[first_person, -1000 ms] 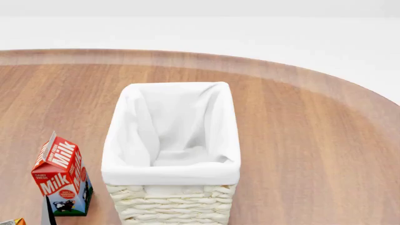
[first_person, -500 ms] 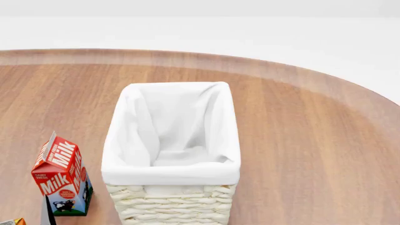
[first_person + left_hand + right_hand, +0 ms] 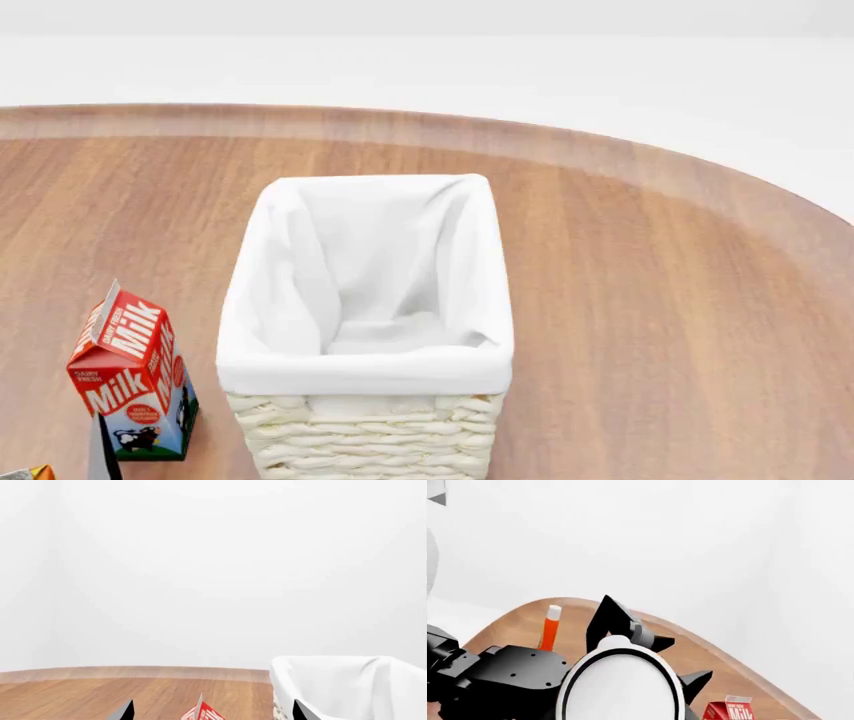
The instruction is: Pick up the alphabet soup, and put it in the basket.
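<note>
Wicker basket (image 3: 367, 420) with white liner, centre of wooden desk (image 3: 667, 300); position unchanged across head frames. Milk carton (image 3: 131, 375) near left. Alphabet soup visible in right wrist view. Left gripper (image 3: 210, 711) fingertips spread; right gripper state cannot tell. Pick begun.

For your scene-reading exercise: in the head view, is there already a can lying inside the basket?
No: the basket shows only its white cloth liner inside, with no can in it.

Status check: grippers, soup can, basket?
Left gripper open, empty. Right gripper state cannot tell. Alphabet soup in right wrist view. Basket upright, empty; milk carton beside it.
</note>
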`<state>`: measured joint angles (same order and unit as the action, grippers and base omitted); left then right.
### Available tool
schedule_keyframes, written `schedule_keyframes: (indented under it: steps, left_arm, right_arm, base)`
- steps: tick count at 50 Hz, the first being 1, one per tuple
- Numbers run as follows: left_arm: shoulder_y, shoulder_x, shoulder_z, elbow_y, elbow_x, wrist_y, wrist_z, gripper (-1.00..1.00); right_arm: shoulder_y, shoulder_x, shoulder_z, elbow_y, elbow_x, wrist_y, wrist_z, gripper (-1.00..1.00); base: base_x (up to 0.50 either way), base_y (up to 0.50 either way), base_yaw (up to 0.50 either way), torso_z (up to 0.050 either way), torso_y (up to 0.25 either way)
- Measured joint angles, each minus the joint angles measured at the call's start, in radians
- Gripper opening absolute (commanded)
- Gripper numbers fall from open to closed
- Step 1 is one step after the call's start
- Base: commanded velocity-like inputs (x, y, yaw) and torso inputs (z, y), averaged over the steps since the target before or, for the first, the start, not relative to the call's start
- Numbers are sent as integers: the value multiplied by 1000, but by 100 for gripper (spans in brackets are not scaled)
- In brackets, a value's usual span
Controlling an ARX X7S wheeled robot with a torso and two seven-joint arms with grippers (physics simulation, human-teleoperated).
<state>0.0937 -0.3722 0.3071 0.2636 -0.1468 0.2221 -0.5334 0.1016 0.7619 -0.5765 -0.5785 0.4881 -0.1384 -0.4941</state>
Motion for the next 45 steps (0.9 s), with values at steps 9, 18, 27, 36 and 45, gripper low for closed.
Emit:
schedule_keyframes:
  steps: [9, 18, 27, 36, 45]
  left_arm:
    - [3, -2, 3, 3, 1, 1, -2, 100]
    - [4, -4, 4, 3, 1, 5, -3, 100]
    - [5, -6, 6, 2, 1, 7, -5, 100]
    - [3, -7, 7, 1, 0, 8, -6, 100]
    - [1, -8, 9, 1, 0, 6, -8, 100]
  right_arm:
    - [-18, 17, 41, -48, 100, -53, 6, -100]
    - [-28, 12, 83, -75, 186, -115, 19, -100]
    - [-22, 1, 121, -99, 244, -150, 53, -100]
    - [10, -20, 156, -120, 277, -152, 122, -100]
    - [86, -58, 168, -134, 237, -70, 247, -100]
  base:
    - [0, 0, 0, 0, 0]
    - [0, 0, 0, 0, 0]
    - [0, 0, 0, 0, 0]
    - [0, 0, 0, 0, 1]
    - [0, 0, 0, 0, 0]
